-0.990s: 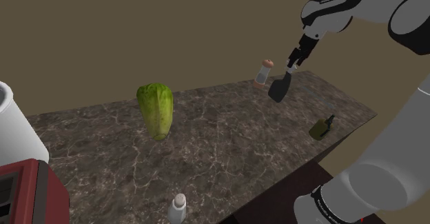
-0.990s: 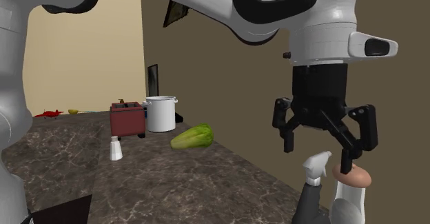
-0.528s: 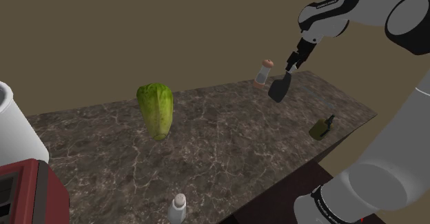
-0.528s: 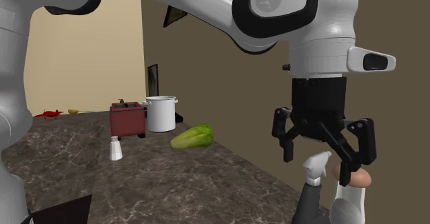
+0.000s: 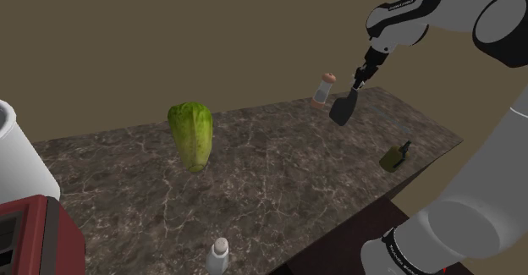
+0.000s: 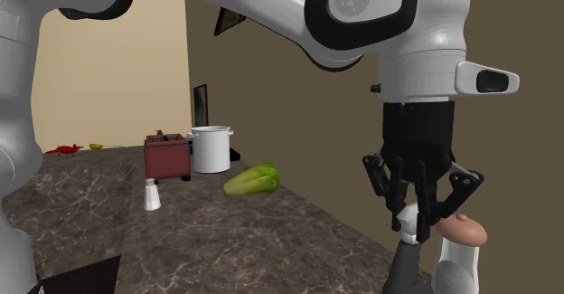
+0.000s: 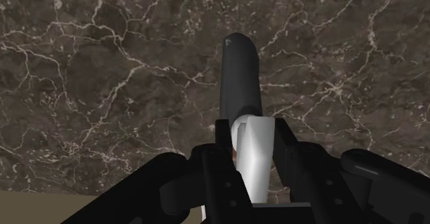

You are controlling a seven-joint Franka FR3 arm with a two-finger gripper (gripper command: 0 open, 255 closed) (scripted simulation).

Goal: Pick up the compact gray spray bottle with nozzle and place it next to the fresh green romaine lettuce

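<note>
A dark grey spray bottle [image 5: 343, 108] with a white nozzle [image 7: 253, 147] stands upright at the far side of the dark marble counter [image 5: 279, 189]. My gripper [image 5: 359, 84] comes down from above and is shut on that nozzle; in the wrist view the fingers [image 7: 284, 147] clasp it on both sides, with the grey body [image 7: 239, 78] beyond them. In the second exterior view the gripper [image 6: 416, 220] pinches the nozzle above the spray bottle's body [image 6: 405, 270]. The green romaine lettuce [image 5: 192, 134] lies well off toward the shoulder view's left, also seen as lettuce [image 6: 253, 179].
A shaker with a tan cap [image 5: 323, 88] stands just behind the spray bottle. A small green bottle [image 5: 393, 155] sits near the counter's right edge, a white shaker [image 5: 218, 255] at the front edge. A red toaster [image 6: 167, 155] and white pot [image 6: 211, 147] stand beyond the lettuce.
The gripper came down slightly over the bottle, then its open fingers shut on the white nozzle. The bottle and everything else stayed in place.
</note>
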